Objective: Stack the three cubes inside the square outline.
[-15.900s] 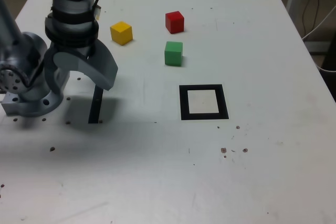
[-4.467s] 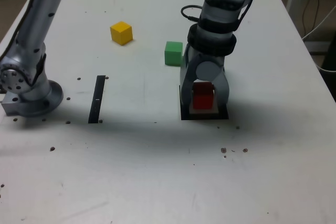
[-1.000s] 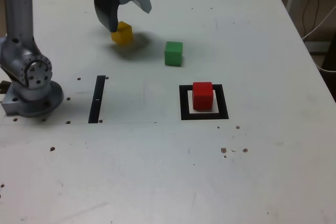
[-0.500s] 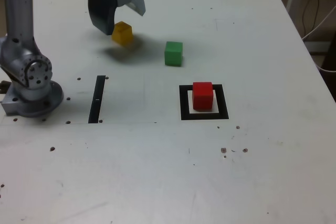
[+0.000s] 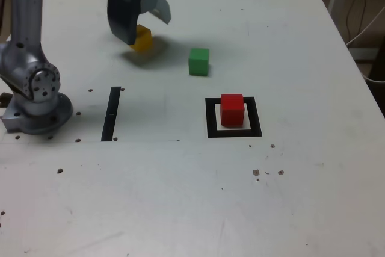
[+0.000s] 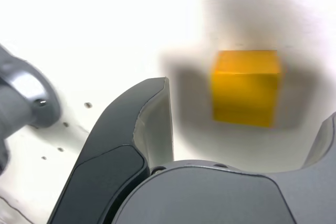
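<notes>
Over the yellow cube [image 5: 143,38] the pincer [image 5: 137,17] hangs with jaws spread; it should centre, drop squarely, then close on opposite faces.

The red cube [image 5: 232,109] sits upright inside the square outline [image 5: 234,132]. The green cube [image 5: 198,61] lies at its eleven o'clock, apart. The yellow cube [image 5: 143,37] rests farther toward ten o'clock, seemingly on the table, partly hidden.
</notes>
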Robot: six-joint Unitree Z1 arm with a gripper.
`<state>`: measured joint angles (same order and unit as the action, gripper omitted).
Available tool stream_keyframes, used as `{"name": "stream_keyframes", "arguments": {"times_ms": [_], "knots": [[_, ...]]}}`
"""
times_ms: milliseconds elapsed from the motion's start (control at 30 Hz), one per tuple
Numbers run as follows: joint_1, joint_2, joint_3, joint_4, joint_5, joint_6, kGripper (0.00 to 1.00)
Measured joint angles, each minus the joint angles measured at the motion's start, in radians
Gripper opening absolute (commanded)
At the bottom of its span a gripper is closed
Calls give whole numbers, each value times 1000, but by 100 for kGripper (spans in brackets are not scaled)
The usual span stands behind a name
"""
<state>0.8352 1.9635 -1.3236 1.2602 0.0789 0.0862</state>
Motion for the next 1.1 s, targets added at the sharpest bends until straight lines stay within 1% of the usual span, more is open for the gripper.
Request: {"name": "stream_keyframes", "arguments": {"times_ms": [333, 533, 633, 733, 867, 967, 1000, 1100], "knots": [[40, 72, -25, -8, -18, 38, 95], [56, 81, -40, 0, -22, 44, 86], [59, 84, -43, 6, -26, 44, 79], [60, 87, -45, 11, -29, 44, 67], [60, 91, -46, 15, -28, 44, 46], [60, 91, -46, 13, -18, 50, 34], [60, 91, -46, 11, -15, 52, 32], [60, 91, -46, 8, -11, 55, 31]]}}
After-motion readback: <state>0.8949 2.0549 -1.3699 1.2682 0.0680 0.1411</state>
